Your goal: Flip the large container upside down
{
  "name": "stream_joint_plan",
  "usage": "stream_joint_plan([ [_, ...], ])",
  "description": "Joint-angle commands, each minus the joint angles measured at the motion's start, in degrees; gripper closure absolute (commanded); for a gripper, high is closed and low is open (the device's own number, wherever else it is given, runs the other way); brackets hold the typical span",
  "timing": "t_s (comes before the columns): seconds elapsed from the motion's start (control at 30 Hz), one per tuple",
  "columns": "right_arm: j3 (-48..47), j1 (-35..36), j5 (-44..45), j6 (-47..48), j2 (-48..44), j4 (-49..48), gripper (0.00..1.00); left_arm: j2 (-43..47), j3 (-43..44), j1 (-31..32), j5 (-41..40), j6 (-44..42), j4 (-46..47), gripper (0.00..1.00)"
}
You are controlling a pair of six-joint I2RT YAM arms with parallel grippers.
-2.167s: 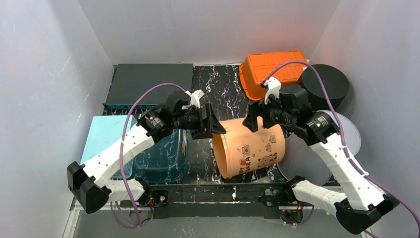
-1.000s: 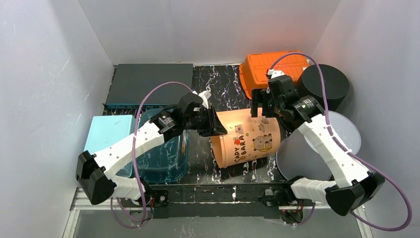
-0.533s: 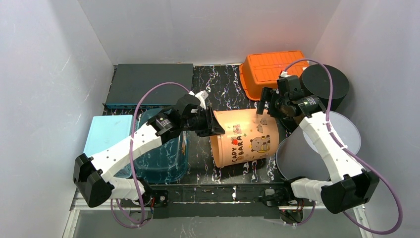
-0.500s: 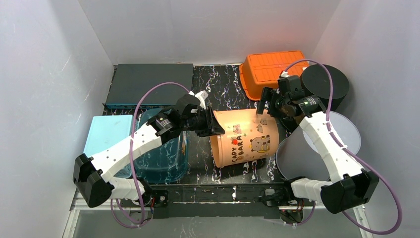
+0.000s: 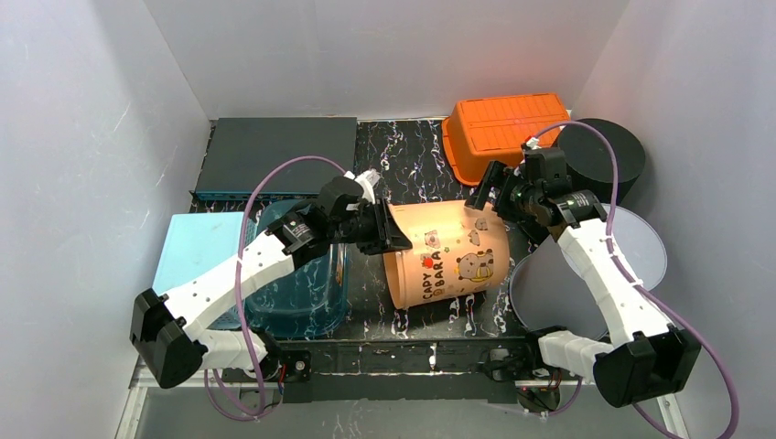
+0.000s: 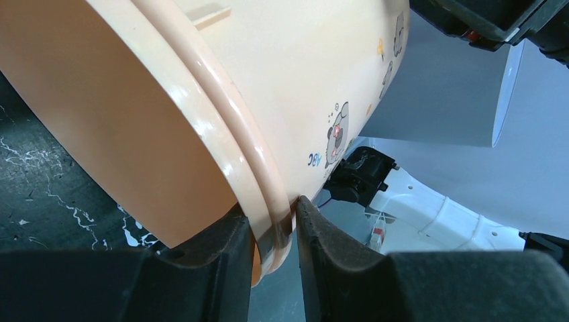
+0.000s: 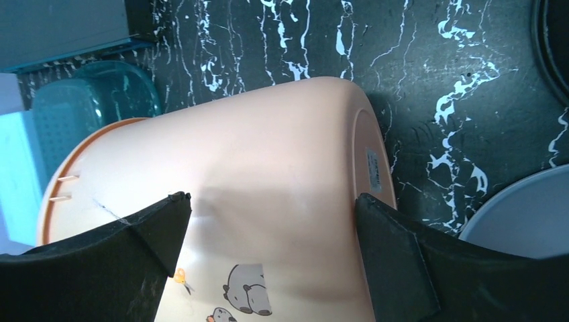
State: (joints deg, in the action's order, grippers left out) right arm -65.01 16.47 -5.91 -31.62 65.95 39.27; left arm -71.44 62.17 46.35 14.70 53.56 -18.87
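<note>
Bucket (image 5: 448, 261) rim is pinched by L gripper (image 6: 272, 228) so it can be tipped; R gripper (image 7: 272, 201) is set wide, nothing held, over base.

The top external camera looks steeply down from above the near edge over the whole table (image 5: 412, 146). Both wrist cameras sit very near the large container (image 5: 448, 261), which all three views share.
</note>
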Motion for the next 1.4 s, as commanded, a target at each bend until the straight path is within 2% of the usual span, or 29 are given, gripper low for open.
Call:
stream_joint_plan([
  [0.0, -0.6, 1.2, -12.6, -7.6, -4.3, -6.2, 0.01, -0.1, -2.9, 0.0, 0.3, -1.0, -0.1, 0.75],
  [0.4, -0.7, 1.2, -19.1, -13.0, -8.2, -11.5, 0.05, 1.6, -7.9, 0.0, 5.6, 2.9, 10.9, 0.76],
  [0.73, -4.4, 1.2, -22.6, -11.1, -6.5, -10.5, 0.07, 0.6, -12.7, 0.0, 8.3, 7.4, 21.9, 0.79],
  [0.83, -6.2, 1.2, -20.4, -9.3, -6.1, -8.0, 0.07, 0.9, -12.8, 0.1, 8.3, 7.0, 22.0, 0.80],
  [0.97, -11.6, 1.2, -6.2, -1.4, -2.3, 1.4, 0.06, 2.6, -12.9, 0.1, 7.4, 6.0, 20.5, 0.81],
  [1.07, -13.8, 1.1, -0.4, 3.4, 2.3, 3.6, 0.04, 3.3, -12.9, 0.1, 7.5, 5.0, 18.4, 0.81],
  [1.2, -15.9, 1.2, -3.6, 8.1, 9.6, 3.0, 0.02, 3.7, -13.6, 0.1, 7.9, 4.6, 16.8, 0.82],
  [1.37, -16.2, 1.1, -6.5, 8.7, 14.9, -1.5, 0.01, 3.3, -13.5, 0.0, 8.6, 3.7, 16.1, 0.82],
])
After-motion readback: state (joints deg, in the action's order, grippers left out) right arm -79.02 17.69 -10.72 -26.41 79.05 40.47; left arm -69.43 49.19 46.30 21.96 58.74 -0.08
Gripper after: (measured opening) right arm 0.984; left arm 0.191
